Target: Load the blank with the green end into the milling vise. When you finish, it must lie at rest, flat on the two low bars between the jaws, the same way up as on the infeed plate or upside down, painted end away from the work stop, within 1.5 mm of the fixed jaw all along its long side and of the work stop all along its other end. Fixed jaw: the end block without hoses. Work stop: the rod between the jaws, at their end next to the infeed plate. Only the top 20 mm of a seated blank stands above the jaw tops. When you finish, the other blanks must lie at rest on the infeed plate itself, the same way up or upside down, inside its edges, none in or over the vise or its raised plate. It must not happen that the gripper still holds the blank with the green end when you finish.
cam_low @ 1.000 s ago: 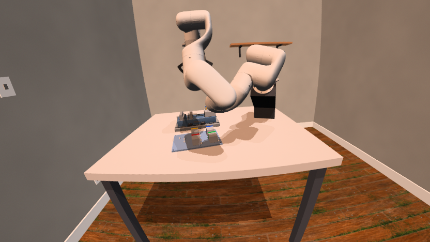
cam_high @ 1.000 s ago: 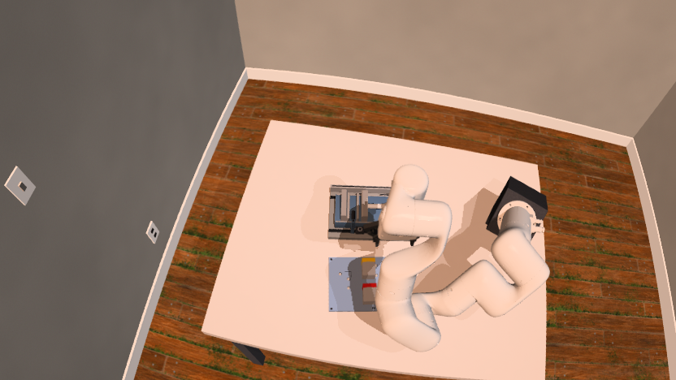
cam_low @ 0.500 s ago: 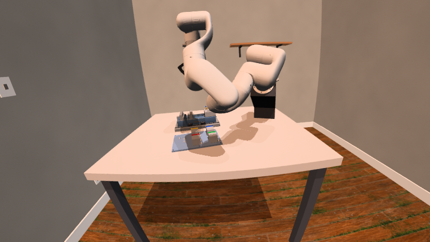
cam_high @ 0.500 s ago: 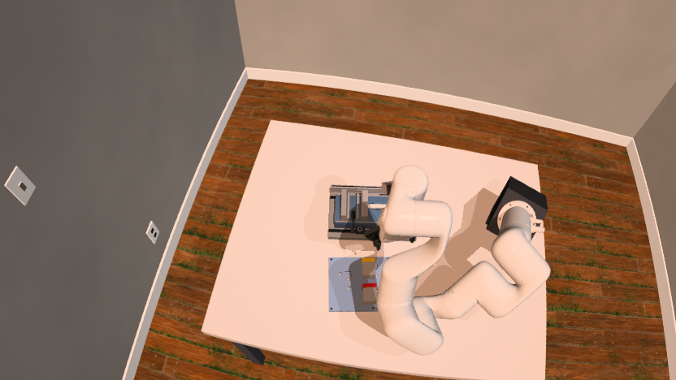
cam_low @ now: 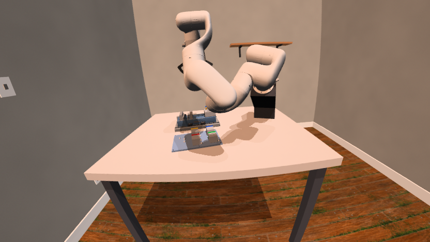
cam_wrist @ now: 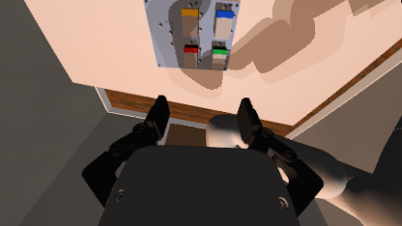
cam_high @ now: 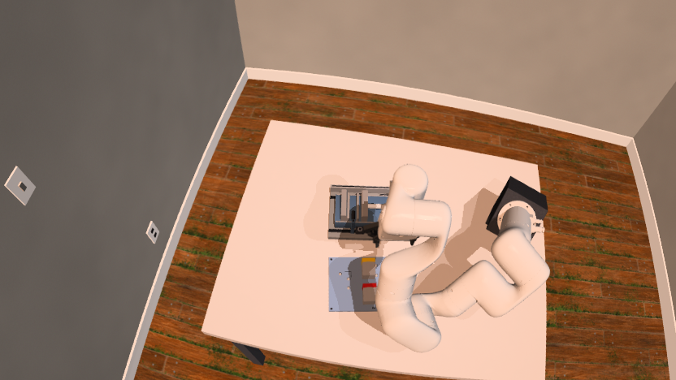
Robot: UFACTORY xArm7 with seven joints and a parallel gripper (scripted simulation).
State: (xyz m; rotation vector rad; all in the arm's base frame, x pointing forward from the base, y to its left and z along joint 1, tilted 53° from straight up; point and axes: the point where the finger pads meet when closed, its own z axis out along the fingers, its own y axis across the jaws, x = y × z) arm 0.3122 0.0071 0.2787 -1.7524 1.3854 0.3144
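Gripper, one: fingers wide, nothing held, high above desk. Green blank, one: below on plate, beyond fingertips in wrist view.

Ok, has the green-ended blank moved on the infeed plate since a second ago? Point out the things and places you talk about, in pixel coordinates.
No; in the exterior view the green-ended blank (cam_low: pixel 212 137) (cam_wrist: pixel 219 58) keeps its place at the infeed plate's (cam_low: pixel 179 145) (cam_wrist: pixel 169 55) right end.
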